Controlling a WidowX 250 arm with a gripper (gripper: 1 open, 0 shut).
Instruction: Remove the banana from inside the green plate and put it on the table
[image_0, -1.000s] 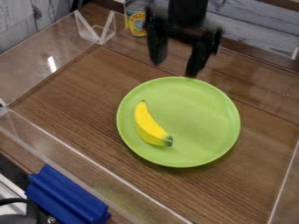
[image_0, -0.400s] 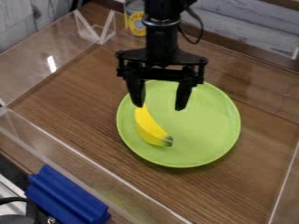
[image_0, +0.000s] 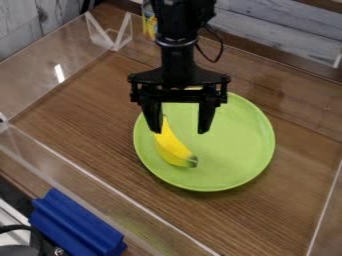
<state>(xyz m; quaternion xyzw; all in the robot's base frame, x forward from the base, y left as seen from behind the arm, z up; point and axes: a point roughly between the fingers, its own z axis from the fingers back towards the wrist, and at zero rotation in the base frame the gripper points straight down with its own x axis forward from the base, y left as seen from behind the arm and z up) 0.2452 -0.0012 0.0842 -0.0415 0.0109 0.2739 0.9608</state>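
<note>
The small yellow banana (image_0: 174, 148) with a dark tip lies in the left half of the lime-green plate (image_0: 241, 150), which rests on the brown wood-grain table (image_0: 80, 130). My black gripper (image_0: 181, 126) hangs straight down over the plate, open wide. Its two fingers straddle the banana's upper end, one to the left and one to the right. The fingertips hover just above or at the plate; I cannot tell if they touch it. Part of the banana's far end is hidden behind the left finger.
Clear acrylic walls (image_0: 40, 50) border the table on the left, back and right. A blue object (image_0: 74, 228) sits at the front left, outside the near wall. A yellow-and-dark item (image_0: 155, 22) stands behind the arm at the back.
The gripper came down and toward the camera from the plate's far edge, and rolled so its fingers now stand either side of the banana. It stayed open. The banana has not moved.
</note>
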